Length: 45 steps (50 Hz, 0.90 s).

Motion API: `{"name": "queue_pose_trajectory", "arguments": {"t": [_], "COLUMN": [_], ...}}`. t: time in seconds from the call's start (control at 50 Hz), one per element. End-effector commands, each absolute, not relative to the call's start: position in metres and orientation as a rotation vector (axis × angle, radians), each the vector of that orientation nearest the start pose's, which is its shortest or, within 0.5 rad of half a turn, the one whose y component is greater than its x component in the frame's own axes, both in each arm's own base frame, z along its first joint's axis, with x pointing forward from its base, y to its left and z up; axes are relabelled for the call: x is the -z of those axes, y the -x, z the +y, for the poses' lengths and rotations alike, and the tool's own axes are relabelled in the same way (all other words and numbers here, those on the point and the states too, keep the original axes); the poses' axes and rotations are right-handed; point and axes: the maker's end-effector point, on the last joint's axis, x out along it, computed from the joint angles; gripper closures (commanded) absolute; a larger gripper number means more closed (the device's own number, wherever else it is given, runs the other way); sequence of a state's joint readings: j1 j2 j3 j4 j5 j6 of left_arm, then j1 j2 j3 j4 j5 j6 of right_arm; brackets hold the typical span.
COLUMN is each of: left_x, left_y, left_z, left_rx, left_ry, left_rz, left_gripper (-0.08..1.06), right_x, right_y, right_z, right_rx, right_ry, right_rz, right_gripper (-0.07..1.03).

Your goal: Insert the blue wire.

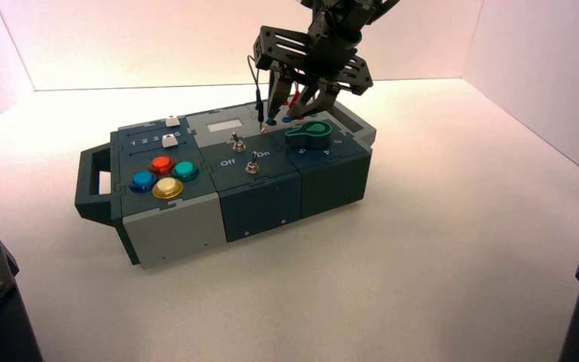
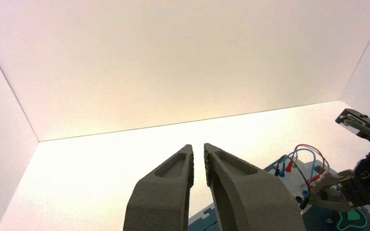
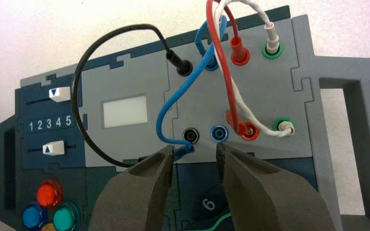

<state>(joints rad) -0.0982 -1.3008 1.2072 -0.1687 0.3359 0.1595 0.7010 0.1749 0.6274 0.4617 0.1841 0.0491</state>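
Nearest, the left tool (image 2: 198, 151) waits by the box's left part, a narrow gap between its fingers. On the box, round buttons (image 1: 164, 177) sit front left, the green knob (image 1: 309, 134) front right. Beyond, the right tool (image 3: 194, 153) hovers over the back right, spread wide! The blue wire (image 3: 171, 101) dangles one plug by its left finger, near the black socket (image 3: 191, 135); the other end's in the far blue socket (image 3: 212, 64).
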Motion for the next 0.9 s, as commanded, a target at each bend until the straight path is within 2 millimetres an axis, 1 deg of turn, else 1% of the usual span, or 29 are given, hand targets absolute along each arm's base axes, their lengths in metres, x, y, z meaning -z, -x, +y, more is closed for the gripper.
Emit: {"name": "queue_pose_trajectory", "arguments": {"t": [0.02, 0.78, 0.84, 0.9], "left_x": [-0.2638, -0.2639, -0.2642, -0.2639], "left_y": [-0.1985, -0.1990, -0.1987, -0.1990], "left_z": [-0.0283, -0.0284, -0.0284, -0.0284], "left_rx": [0.147, 0.148, 0.148, 0.148], "left_ry": [-0.004, -0.003, -0.003, -0.003], "left_rz": [0.218, 0.220, 0.218, 0.220], "left_gripper": [0.83, 0.83, 0.83, 0.83], "right_x": [-0.0693, -0.0635, -0.0631, -0.0618], "right_y": [-0.3230, -0.3307, -0.3314, -0.3312], "right_z": [0.2887, 0.2951, 0.2956, 0.2955], "right_rx": [-0.472, -0.469, -0.468, -0.467], "right_ry": [-0.169, -0.170, -0.172, -0.171], "right_rz": [1.036, 1.039, 1.040, 1.042], "right_gripper": [0.48, 0.49, 0.50, 0.53]}}
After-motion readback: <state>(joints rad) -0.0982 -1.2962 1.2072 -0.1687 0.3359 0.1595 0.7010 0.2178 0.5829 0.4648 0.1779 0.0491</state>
